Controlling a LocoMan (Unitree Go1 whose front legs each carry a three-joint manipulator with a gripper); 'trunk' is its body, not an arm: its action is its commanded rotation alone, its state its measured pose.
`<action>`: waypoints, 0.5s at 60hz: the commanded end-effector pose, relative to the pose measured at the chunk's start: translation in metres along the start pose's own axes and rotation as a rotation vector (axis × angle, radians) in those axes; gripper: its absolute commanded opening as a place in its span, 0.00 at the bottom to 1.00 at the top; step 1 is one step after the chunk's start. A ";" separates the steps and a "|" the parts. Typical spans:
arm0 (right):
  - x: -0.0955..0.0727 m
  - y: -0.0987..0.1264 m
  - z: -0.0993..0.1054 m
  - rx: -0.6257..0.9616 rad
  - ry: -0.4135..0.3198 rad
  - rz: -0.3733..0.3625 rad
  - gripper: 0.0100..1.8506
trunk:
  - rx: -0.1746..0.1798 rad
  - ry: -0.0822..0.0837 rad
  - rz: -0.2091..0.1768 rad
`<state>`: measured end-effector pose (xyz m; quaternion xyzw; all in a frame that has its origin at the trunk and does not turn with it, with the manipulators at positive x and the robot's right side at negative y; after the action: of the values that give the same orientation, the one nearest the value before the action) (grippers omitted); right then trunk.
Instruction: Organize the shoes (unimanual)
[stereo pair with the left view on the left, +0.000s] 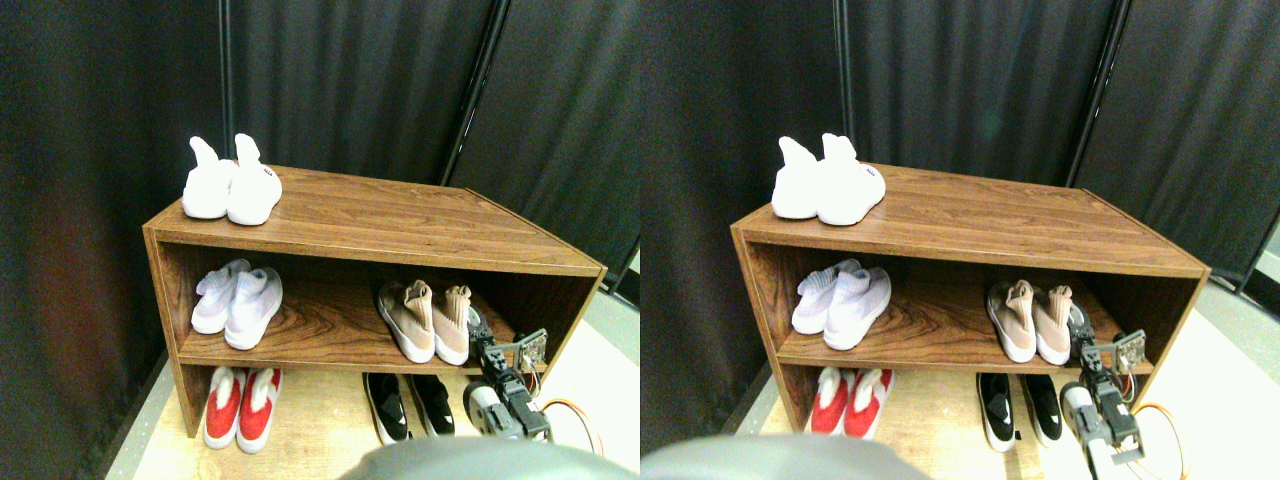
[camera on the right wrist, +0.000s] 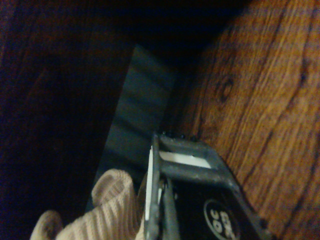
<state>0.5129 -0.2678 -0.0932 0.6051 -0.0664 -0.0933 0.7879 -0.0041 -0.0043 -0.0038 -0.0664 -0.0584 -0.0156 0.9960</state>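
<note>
Sitting on the middle shelf of the wooden rack, toward its right end, the tan-beige pair lies side by side with the white soles toward me and the ribbed collars standing up further in. Their long axes run near to far, the left one slanting a little rightward as it comes forward, the right one nearly straight. The right manipulator comes up from the lower right, and its pincer rests just beside the right shoe of that pair, on its right flank, seemingly touching the knit. So the shoe lies immediately left of the pincer, and any nudge or grasp would, I judge, turn on that sideways closeness.

In the wrist view a ribbed tan collar presses against the dark jaw frame, with the shelf's wood grain on the other side and a dim back corner beyond. The gap between the jaws is hidden there and too small in the wide view, so I cannot tell whether the pincer is released or clenched.

Below, on the floor level, the low black pair stands near the manipulator's base; its toes are in full view.
</note>
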 end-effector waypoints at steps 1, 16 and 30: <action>0.001 0.003 -0.006 0.016 0.009 0.005 0.03 | -0.013 0.021 0.011; 0.004 0.005 -0.007 0.016 0.027 0.017 0.03 | -0.014 0.025 0.011; 0.004 0.008 0.006 0.000 -0.039 0.036 0.03 | -0.008 0.023 -0.001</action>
<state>0.5159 -0.2692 -0.0898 0.6020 -0.0766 -0.0968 0.7889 -0.0039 -0.0049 -0.0043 -0.0629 -0.0553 -0.0163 0.9964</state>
